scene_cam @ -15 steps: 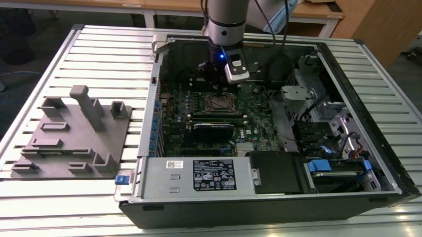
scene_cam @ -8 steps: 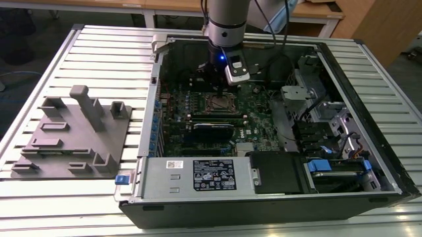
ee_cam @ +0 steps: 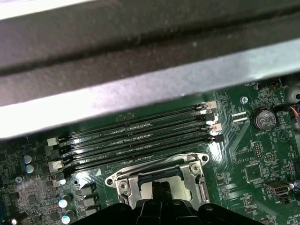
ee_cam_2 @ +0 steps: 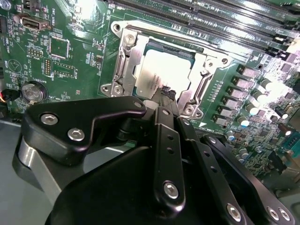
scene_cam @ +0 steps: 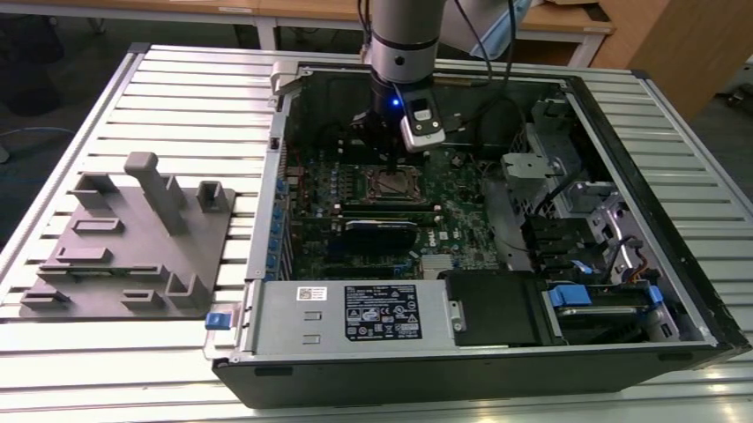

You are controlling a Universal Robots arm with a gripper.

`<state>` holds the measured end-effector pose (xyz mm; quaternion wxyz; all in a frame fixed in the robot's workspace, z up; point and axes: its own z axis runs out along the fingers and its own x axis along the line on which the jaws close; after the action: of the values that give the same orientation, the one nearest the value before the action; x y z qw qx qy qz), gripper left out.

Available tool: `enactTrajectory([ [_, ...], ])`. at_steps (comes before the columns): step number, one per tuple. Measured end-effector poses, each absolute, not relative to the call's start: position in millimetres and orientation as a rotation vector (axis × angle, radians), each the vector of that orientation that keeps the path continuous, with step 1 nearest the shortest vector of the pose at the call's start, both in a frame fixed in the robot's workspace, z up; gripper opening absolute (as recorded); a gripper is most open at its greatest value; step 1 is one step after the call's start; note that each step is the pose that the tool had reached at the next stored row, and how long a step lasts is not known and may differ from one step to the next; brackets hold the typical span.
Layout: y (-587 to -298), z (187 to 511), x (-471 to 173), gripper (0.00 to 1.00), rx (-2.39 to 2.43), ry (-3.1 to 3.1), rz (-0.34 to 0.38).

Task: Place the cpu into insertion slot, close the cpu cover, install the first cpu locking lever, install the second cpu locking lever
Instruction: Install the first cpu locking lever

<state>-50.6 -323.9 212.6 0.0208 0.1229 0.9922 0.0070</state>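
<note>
The cpu (ee_cam_2: 161, 70) lies flat in the insertion slot (ee_cam_2: 123, 29) on the green motherboard, its silver-grey top showing through the window of the cpu cover (ee_cam_2: 131, 54). The cover is folded down over the chip, hiding the slot's contact field. My gripper (ee_cam_2: 167, 92) is shut, its thin black fingertips together at the cover's edge on one side of the socket, with nothing visible between them. In the first wrist view the gripper (ee_cam: 161, 190) stands right over the cpu (ee_cam: 150, 191). In the exterior view the gripper (scene_cam: 392, 166) reaches down into the open computer case above the socket (scene_cam: 392, 185). How the locking levers stand is unclear.
Long black memory slots (ee_cam: 140, 136) run beside the socket. A black card (scene_cam: 379, 231) and the power supply (scene_cam: 353, 313) lie nearer the front of the case, whose walls (scene_cam: 273, 176) surround the board. A grey fixture plate (scene_cam: 130, 247) sits on the table at the exterior view's left.
</note>
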Motion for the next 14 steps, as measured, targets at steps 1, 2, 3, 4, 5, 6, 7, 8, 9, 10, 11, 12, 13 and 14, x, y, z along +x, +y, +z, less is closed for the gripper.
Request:
enactTrajectory([
  [1, -324.3, 212.6, -50.5, 0.11, 0.381, 3.076, 0.022],
  [2, -324.8, 212.6, -50.5, 0.11, 0.381, 3.076, 0.022],
  [3, -325.5, 212.6, -50.5, 0.11, 0.381, 3.076, 0.022],
  [4, -326.2, 212.6, -50.5, 0.11, 0.381, 3.076, 0.022],
  [5, -327.0, 212.6, -50.5, 0.11, 0.381, 3.076, 0.022],
  [6, -327.9, 212.6, -50.5, 0.11, 0.381, 3.076, 0.022],
  [7, -328.8, 212.6, -50.5, 0.11, 0.381, 3.076, 0.022],
  [8, -329.7, 212.5, -50.5, 0.11, 0.381, 3.076, 0.022],
  [9, -330.5, 212.5, -50.5, 0.11, 0.381, 3.076, 0.022],
  [10, -331.2, 212.5, -50.5, 0.11, 0.381, 3.076, 0.022],
  [11, -331.8, 212.5, -50.5, 0.11, 0.381, 3.076, 0.022],
  [12, -331.9, 212.5, -50.5, 0.11, 0.381, 3.076, 0.022],
  [13, -331.9, 212.5, -50.5, 0.11, 0.381, 3.076, 0.022],
  [14, -331.9, 212.5, -50.5, 0.11, 0.381, 3.076, 0.022],
])
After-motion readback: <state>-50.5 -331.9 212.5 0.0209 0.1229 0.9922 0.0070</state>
